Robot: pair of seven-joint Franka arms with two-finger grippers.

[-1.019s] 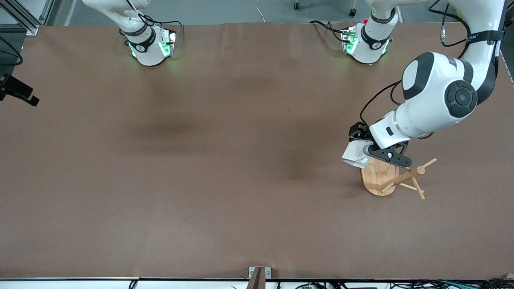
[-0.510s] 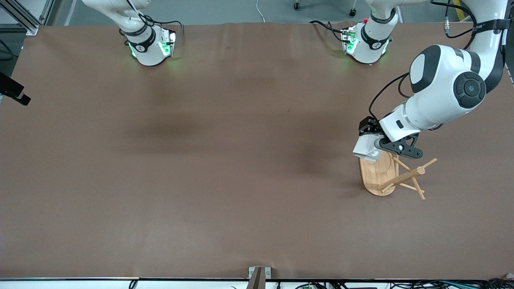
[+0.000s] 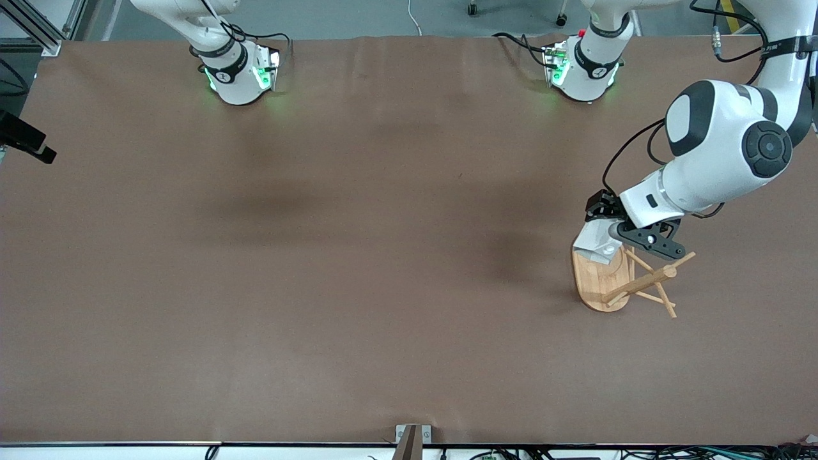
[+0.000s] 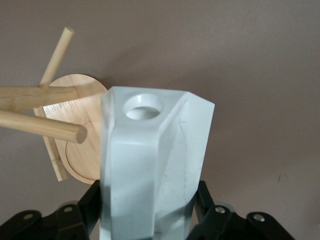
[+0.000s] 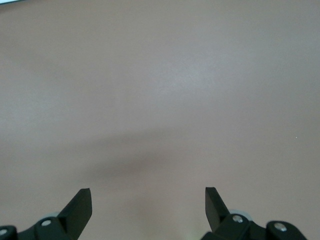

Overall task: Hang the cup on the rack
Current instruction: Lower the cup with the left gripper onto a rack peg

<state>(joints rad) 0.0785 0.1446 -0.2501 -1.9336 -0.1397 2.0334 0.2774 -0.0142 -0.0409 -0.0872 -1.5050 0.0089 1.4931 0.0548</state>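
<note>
Hidden or cut off: the right arm waits, entering at 11 o'clock in the front view; there only a dark piece of its gripper [image 3: 25,142] pokes in at 9 o'clock. The left gripper's fingertips sit out of sight against the cup's sides. The cup's rim cannot be seen in either view. The rack's base is part-covered by the cup in the front view.

Left gripper [image 3: 610,235]: black two-finger type, over the end of the rack's base nearer the robots, at about 3 o'clock in the front view; clamped on the cup at a fairly wide spread.

Right gripper [image 5: 147,205]: fingers spread wide, holding nothing, above bare brown table [image 3: 358,243].

Count:
- One small white faceted cup [image 4: 150,170] with blocky handle and round hole [image 4: 144,107], held in the air over the rack's base, hole just beside a peg tip [image 4: 80,133]; whether they touch is unclear.
- One light bamboo mug tree, the rack [image 3: 601,281], oval flat base, standing toward the left arm's end of the table.
- Pegs: at least three visible in the left wrist view.
</note>
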